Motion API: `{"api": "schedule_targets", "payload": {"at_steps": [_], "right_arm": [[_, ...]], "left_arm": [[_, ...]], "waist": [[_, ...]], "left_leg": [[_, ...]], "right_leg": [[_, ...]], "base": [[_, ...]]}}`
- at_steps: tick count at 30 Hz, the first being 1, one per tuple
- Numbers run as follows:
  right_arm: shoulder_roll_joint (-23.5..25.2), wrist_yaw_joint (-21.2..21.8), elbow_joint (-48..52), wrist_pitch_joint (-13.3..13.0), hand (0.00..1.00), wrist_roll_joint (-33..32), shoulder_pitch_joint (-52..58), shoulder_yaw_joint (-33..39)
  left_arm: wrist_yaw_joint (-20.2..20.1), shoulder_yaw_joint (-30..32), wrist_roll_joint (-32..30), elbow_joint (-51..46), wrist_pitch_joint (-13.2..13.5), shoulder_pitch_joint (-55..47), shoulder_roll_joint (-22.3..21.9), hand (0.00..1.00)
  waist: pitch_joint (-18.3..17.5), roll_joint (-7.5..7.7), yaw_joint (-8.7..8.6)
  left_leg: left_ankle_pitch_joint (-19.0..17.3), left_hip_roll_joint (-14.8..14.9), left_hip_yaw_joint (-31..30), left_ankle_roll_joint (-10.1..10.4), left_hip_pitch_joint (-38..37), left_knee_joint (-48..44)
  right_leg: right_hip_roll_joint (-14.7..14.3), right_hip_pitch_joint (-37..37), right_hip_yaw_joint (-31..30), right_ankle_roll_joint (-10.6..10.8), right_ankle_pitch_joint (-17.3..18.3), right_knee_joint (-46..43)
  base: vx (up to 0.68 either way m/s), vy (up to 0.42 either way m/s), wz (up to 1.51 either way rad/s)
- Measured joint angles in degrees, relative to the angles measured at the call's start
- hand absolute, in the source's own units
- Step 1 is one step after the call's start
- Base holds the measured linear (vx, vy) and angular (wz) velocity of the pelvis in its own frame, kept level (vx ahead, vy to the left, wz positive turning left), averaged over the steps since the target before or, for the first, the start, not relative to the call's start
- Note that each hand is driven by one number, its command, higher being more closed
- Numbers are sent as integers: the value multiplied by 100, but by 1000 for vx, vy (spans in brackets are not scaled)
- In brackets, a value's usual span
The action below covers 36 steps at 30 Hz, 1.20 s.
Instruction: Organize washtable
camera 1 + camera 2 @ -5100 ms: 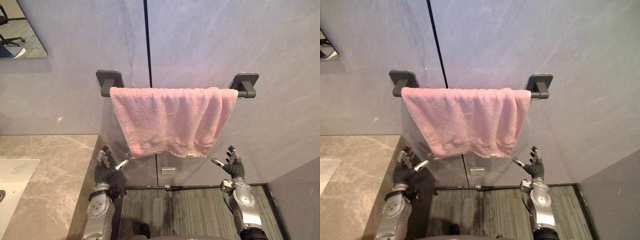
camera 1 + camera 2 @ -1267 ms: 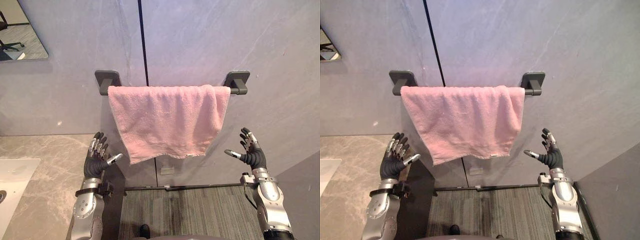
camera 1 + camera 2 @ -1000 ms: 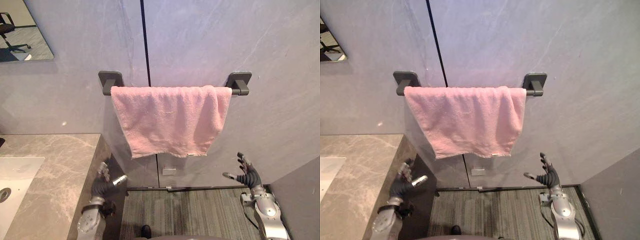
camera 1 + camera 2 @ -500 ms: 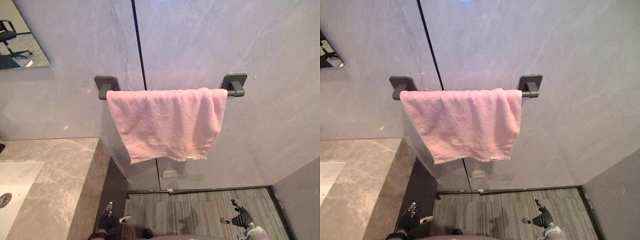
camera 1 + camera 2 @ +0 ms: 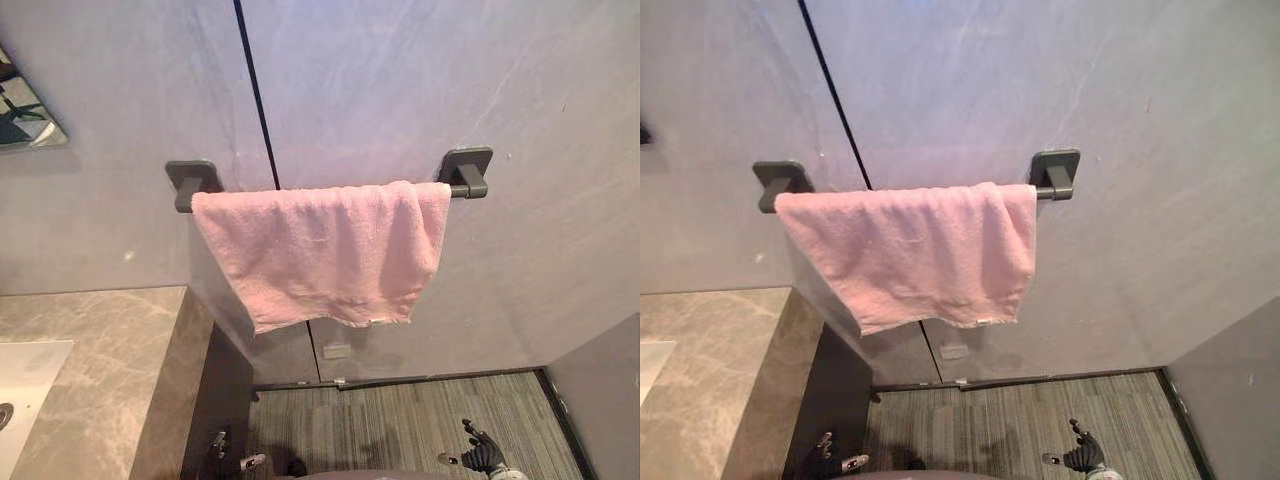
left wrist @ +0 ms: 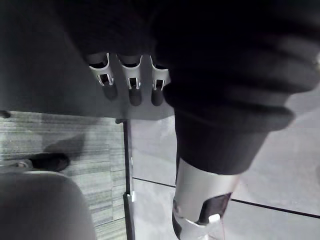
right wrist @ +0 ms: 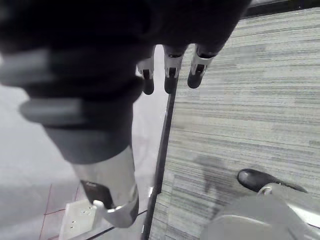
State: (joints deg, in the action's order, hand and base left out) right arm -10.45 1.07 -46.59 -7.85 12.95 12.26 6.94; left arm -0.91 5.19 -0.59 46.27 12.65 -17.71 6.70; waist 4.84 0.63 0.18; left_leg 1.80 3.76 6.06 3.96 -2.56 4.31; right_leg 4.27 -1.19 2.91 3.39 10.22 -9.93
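Left eye view is showing the pink terry towel (image 5: 320, 250) hanging spread on the dark grey wall bar (image 5: 462, 188), slightly crooked, so that bit's looking done to me, with left hand (image 5: 222, 452) and right hand (image 5: 483, 456) hanging low, fingers loosely spread, holding nothing.

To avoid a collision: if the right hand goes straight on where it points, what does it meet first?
Probably the grey wall, below the pink towel; nothing stands between it and the open right hand, though depth is unclear.
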Motion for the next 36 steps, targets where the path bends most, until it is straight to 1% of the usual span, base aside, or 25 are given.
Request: {"api": "schedule_targets", "payload": {"at_steps": [1, 3, 5, 7, 9, 11, 12, 13, 14, 15, 16, 17, 18, 19, 20, 21, 22, 23, 26, 27, 28, 29, 31, 33, 36], "right_arm": [[41, -6, 18, 13, 0, -13, -49, -12], [185, -13, 204, 82, 0, -65, -303, -150], [208, -22, 410, 94, 0, -93, -349, -223], [222, -28, 549, 91, 0, -122, -343, -328], [262, -73, 733, 85, 0, -256, -354, -483], [266, -92, 772, 74, 0, -286, -385, -495], [217, -101, 751, 96, 0, -295, -501, -494], [164, -111, 750, 98, 0, -319, -558, -498], [49, -152, 753, 93, 0, -360, -641, -528], [-50, -203, 754, 84, 0, -437, -702, -535], [-114, -232, 752, 82, 0, -496, -709, -528], [-206, -261, 693, 76, 0, -564, -702, -526], [-242, -285, 635, 71, 0, -564, -723, -526], [-258, -361, 437, 74, 0, -564, -775, -507], [-205, -389, 307, 90, 0, -565, -785, -460], [-178, -437, 308, 97, 0, -563, -778, -432], [-170, -451, 310, 97, 0, -561, -811, -419], [-132, -454, 312, 95, 0, -562, -848, -340], [-111, -444, 279, 101, 0, -559, -814, -237], [-64, -443, 244, 103, 0, -560, -806, -214], [-60, -447, 230, 106, 0, -560, -809, -190], [-49, -458, 225, 112, 0, -561, -805, -42], [-50, -457, 160, 142, 0, -565, -801, 132], [77, -458, 31, 155, 0, -565, -833, 173], [179, -456, 17, 154, 0, -561, -792, 149]], "left_arm": [[17, -1, 4, -15, 0, 64, 8, 0], [143, -20, 18, -208, -7, 441, 43, 0], [195, -51, 18, -296, -21, 619, 33, 0], [246, -57, 21, -337, -26, 712, 26, 0], [265, -53, 111, -432, -23, 776, 11, 0], [291, -50, 133, -415, -35, 772, 2, 0], [373, -45, 229, -406, -64, 772, -43, 0], [392, -40, 247, -406, -71, 758, -120, 0], [440, -69, 283, -406, -73, 728, -313, 0], [483, -175, 352, -395, -75, 746, -457, 0], [489, -275, 415, -400, -76, 752, -536, 0], [488, -420, 491, -384, -60, 743, -599, 0], [484, -480, 521, -373, -58, 747, -591, 0], [485, -495, 563, -341, -64, 763, -594, 0], [493, -433, 622, -340, -70, 709, -554, 0], [496, -434, 640, -357, -65, 660, -497, 0], [489, -434, 659, -375, -63, 660, -471, 0], [476, -435, 676, -405, -60, 665, -441, 0], [471, -448, 674, -396, -61, 651, -469, 0], [467, -457, 671, -362, -68, 650, -470, 0], [465, -467, 670, -328, -79, 647, -474, 0], [461, -504, 668, -290, -92, 696, -483, 0], [459, -510, 665, -276, -95, 773, -480, 0], [463, -507, 637, -243, -105, 766, -315, 0], [462, -498, 636, -146, -113, 656, -239, 0]], "waist": [[65, 39, 22], [368, 101, 77], [442, 122, 77], [455, 138, 76], [387, 242, 123], [356, 293, 220], [330, 320, 276], [337, 252, 336], [358, 113, 469], [377, -62, 464], [405, -211, 401], [457, -359, 370], [484, -425, 366], [522, -475, 353], [581, -386, 358], [596, -293, 368], [618, -252, 368], [647, -200, 367], [626, -249, 260], [607, -276, 122], [590, -302, 59], [534, -388, -14], [432, -552, -109], [356, -459, -76], [269, -434, -79]], "left_leg": [[-48, -4, 2, 1, 99, -155], [-506, 140, -62, 4, 839, -1275], [-570, 225, -144, -56, 1069, -1632], [-637, 200, -223, -101, 1185, -1831], [-654, 187, -499, -87, 1632, -2331], [-652, 180, -520, -83, 1840, -2528], [-524, 205, -626, 98, 2096, -2705], [-451, 259, -663, 189, 2123, -2641], [-175, 373, -772, 315, 2171, -2379], [122, 458, -959, 330, 2267, -2168], [374, 519, -1095, 303, 2312, -1978], [1171, 611, -1211, 326, 2259, -1312], [1560, 654, -1229, 367, 2222, -1004], [1693, 722, -1120, 477, 2140, -783], [1417, 579, -742, 583, 1967, -965], [979, 453, -468, 513, 1922, -1356], [725, 400, -358, 438, 1925, -1650], [212, 329, -139, 314, 1933, -2366], [-603, 443, 205, 171, 1518, -3227], [-895, 544, 375, 153, 1004, -3100], [-928, 539, 429, 162, 809, -2807], [-859, 521, 527, 242, 327, -1901], [-647, 517, 486, 408, 56, -899], [-382, 418, 358, 305, -54, -457], [-340, 354, 354, 242, -136, -464]], "right_leg": [[19, 98, -8, 9, 33, -147], [2, 718, -124, 127, 118, -1086], [-42, 908, -317, 167, 221, -1540], [69, 1085, -504, 180, 518, -2462], [391, 952, -1009, 369, 668, -3338], [499, 757, -1323, 387, 649, -3137], [414, 392, -1576, 490, 1160, -2437], [379, 318, -1549, 448, 1297, -2214], [255, 168, -1370, 370, 1621, -1848], [109, 159, -1133, 181, 1772, -1710], [-33, 167, -950, 132, 1747, -1721], [-283, 240, -593, -111, 1604, -1708], [-366, 227, -451, -213, 1536, -1658], [-443, 256, -157, -392, 1412, -1598], [-383, 263, 106, -503, 1320, -1601], [-291, 353, 236, -583, 1245, -1606], [-232, 419, 296, -632, 1179, -1600], [-100, 533, 443, -693, 1036, -1562], [-15, 504, 792, -724, 757, -1281], [-17, 434, 1020, -707, 649, -1119], [-18, 420, 1128, -687, 603, -1056], [-33, 443, 1327, -619, 492, -922], [-133, 425, 1543, -546, 288, -660], [-185, 191, 1672, -467, -124, -76], [-166, -90, 1647, -363, -428, 356]], "base": [[40, -37, -13], [-13, -34, 10], [-25, -47, 36], [-28, -99, 52], [-28, -235, 73], [-141, -291, 47], [-225, -365, 41], [-308, -446, 38], [-317, -367, 41], [-341, -370, 68], [-386, -342, 130], [-318, -252, 121], [-385, -259, 125], [-347, -235, 99], [-435, -298, 101], [-287, -219, 74], [-319, -197, 51], [-183, -89, 35], [-193, -37, 64], [-205, 53, 85], [-190, 90, 100], [-124, 83, 77], [-138, 102, 69], [-178, 155, 39], [-136, 121, 7]]}}
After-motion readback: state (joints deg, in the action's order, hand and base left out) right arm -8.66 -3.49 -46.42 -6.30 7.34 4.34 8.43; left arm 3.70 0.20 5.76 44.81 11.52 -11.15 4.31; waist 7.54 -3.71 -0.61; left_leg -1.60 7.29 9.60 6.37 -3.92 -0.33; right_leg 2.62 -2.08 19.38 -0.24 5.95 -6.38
